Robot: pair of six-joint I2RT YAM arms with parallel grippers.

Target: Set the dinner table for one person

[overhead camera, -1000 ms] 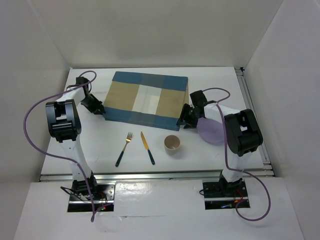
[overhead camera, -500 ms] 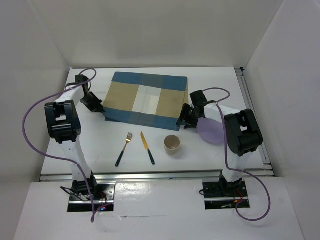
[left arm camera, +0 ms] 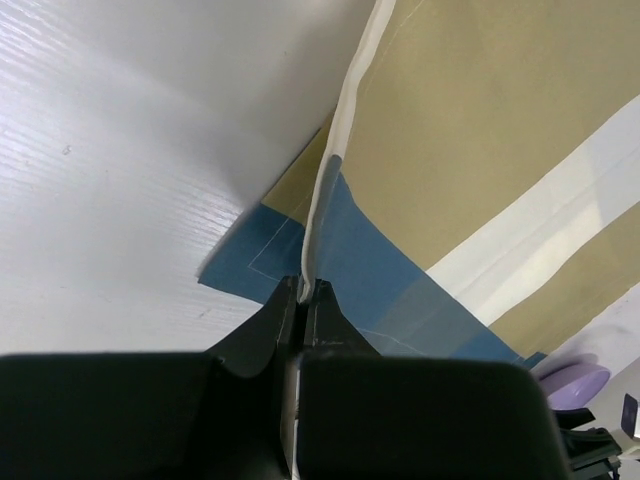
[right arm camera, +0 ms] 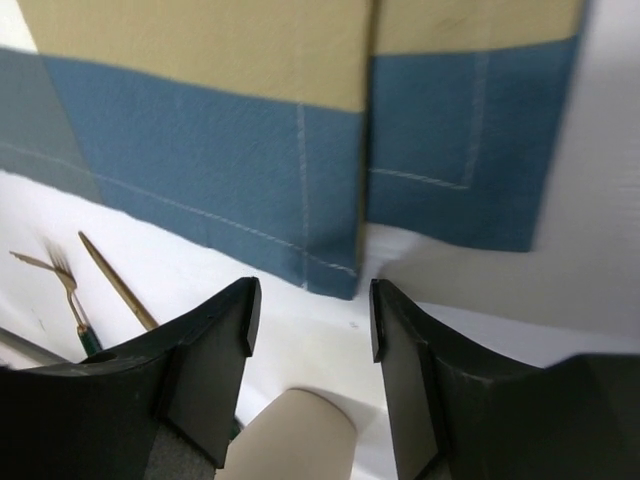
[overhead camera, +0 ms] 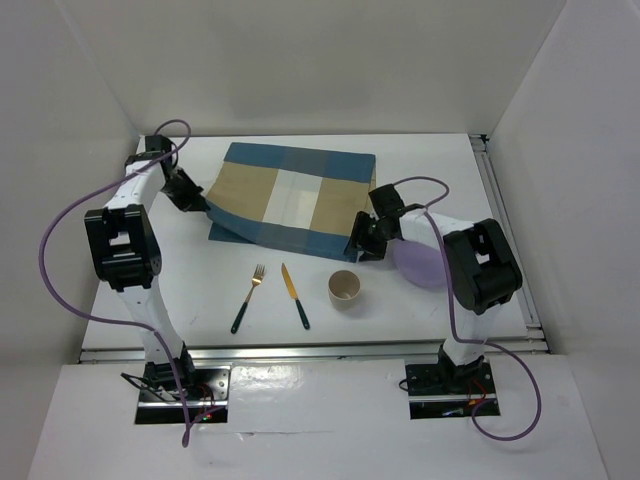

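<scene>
Though the overhead view shows fork [overhead camera: 249, 297], knife [overhead camera: 295, 296] and cup [overhead camera: 344, 288] nearest on the scene-wide table [overhead camera: 400, 310], only wrist views reveal the jaws: right gripper [right arm camera: 310, 295] spread open at the near edge of the placemat [overhead camera: 290, 195], left gripper [left arm camera: 305, 292] clamped on its left edge.

a blue-and-tan striped cloth placemat [overhead camera: 290, 195] with a white centre band lies at the back, its left edge raised. nearer, a gold fork with a dark green handle [overhead camera: 248, 298] and a gold knife with a dark green handle [overhead camera: 295, 296] lie side by side, apart. right of them stands a beige round cup [overhead camera: 344, 288], then a lilac round plate [overhead camera: 420, 262].
</scene>
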